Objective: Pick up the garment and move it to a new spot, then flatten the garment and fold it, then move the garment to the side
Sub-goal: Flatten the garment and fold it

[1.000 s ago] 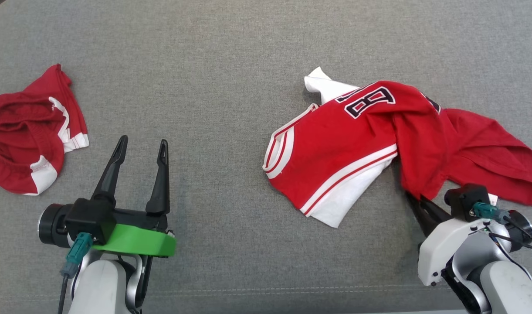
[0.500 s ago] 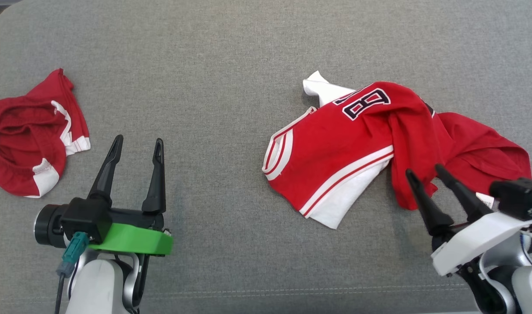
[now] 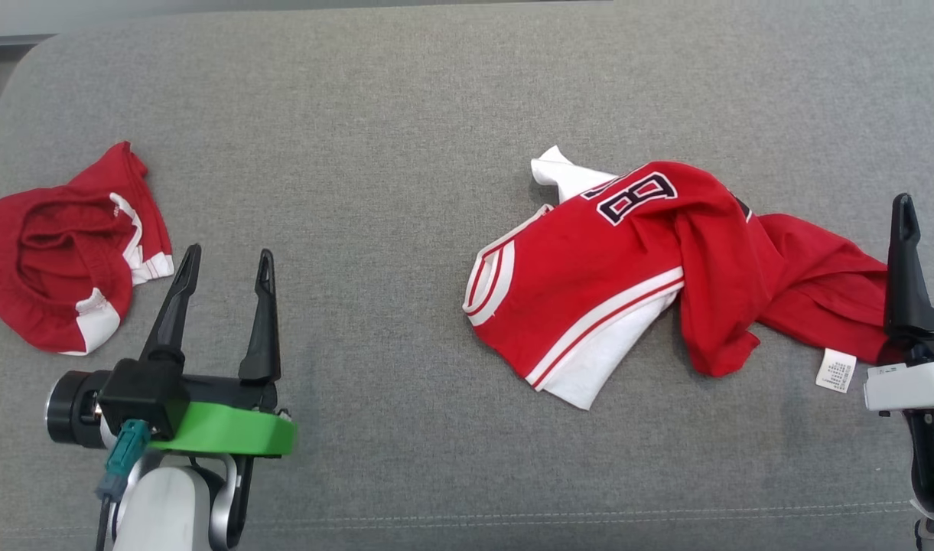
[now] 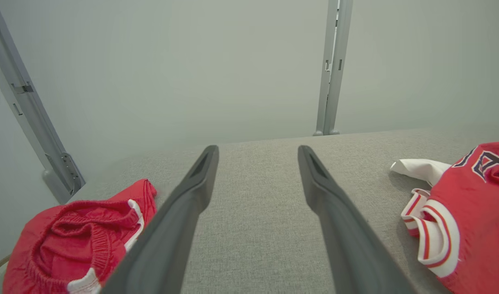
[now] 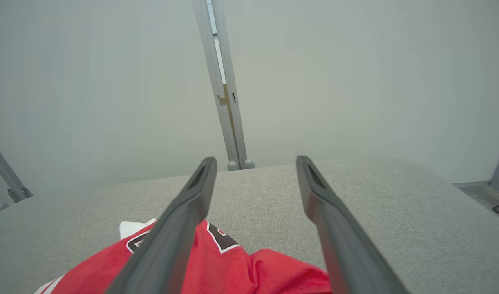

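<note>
The garment, a red jersey with white trim and a dark number, lies crumpled on the grey cushion at the right, its white label turned out. One finger of my right gripper stands at the jersey's right end, at the picture's edge. In the right wrist view the right gripper is open and empty, with the jersey below and left of its fingers. My left gripper is open and empty at the lower left, well apart from the jersey.
Crumpled red shorts with white trim lie at the far left, beside my left gripper. The grey cushion runs wide between the two garments. Its rounded back-left corner and a pale wall with metal posts lie beyond.
My right gripper has opened, let go of the jersey's red hem and drawn away to the right. The hem has dropped onto the cushion. The camera has tilted, shifting the picture down.
</note>
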{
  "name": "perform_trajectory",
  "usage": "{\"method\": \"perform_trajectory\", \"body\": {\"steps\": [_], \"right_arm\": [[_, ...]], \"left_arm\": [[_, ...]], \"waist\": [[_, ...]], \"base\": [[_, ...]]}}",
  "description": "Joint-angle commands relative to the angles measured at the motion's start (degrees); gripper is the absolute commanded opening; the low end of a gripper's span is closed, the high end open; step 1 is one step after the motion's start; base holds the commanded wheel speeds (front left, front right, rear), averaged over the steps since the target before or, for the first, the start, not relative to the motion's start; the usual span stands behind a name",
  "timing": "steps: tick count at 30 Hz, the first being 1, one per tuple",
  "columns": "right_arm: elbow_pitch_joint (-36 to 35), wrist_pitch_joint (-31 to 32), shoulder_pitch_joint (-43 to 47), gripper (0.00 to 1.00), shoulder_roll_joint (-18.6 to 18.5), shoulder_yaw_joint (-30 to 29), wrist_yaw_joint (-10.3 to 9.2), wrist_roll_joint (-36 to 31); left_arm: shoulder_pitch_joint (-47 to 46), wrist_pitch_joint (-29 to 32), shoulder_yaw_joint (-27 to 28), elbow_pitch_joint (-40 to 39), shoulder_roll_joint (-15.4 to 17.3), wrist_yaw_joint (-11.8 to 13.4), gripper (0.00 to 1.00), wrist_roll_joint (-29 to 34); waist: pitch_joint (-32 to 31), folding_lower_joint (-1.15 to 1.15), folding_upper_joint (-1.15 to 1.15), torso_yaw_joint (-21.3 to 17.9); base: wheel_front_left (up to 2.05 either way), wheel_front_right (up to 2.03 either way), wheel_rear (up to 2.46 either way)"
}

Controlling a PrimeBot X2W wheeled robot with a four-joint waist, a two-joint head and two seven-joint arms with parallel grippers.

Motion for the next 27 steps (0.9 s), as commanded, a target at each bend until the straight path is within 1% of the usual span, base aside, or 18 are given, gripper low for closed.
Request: {"method": "perform_trajectory", "body": {"steps": [1,9,13,20,27], "right_arm": [[0.65,-1.11,-0.11,1.00,-0.29,0.35,-0.02,-1.21],[4.70,-4.39,2.61,1.00,-1.81,6.58,-0.02,-7.55],[7.26,-5.27,4.74,1.00,-1.25,9.12,-0.05,-9.35],[10.93,-6.64,10.06,1.00,0.87,9.37,-0.05,-11.75],[12.10,-6.82,12.33,1.00,1.73,10.05,-0.05,-12.15]], "left_arm": [[1.08,-0.16,0.39,-0.31,0.34,0.39,1.00,0.44],[4.18,-0.16,1.06,-1.03,0.53,1.02,1.00,0.75],[5.77,-0.17,1.17,-1.19,0.49,1.24,1.00,0.94],[8.05,-0.16,1.32,-0.56,0.76,1.39,1.00,1.19],[9.92,-0.16,1.69,-0.63,1.40,1.71,1.00,1.55]], "waist": [[-1.09,0.00,0.00,0.30],[-4.47,0.00,0.00,0.43],[-5.69,0.00,0.00,0.43],[-8.34,0.00,0.00,0.40],[-9.90,0.00,0.00,-0.16]], "base": [[0.00,0.00,0.00],[0.00,0.00,0.00],[0.00,0.00,0.00],[0.00,0.00,0.00],[0.00,0.00,0.00]]}}
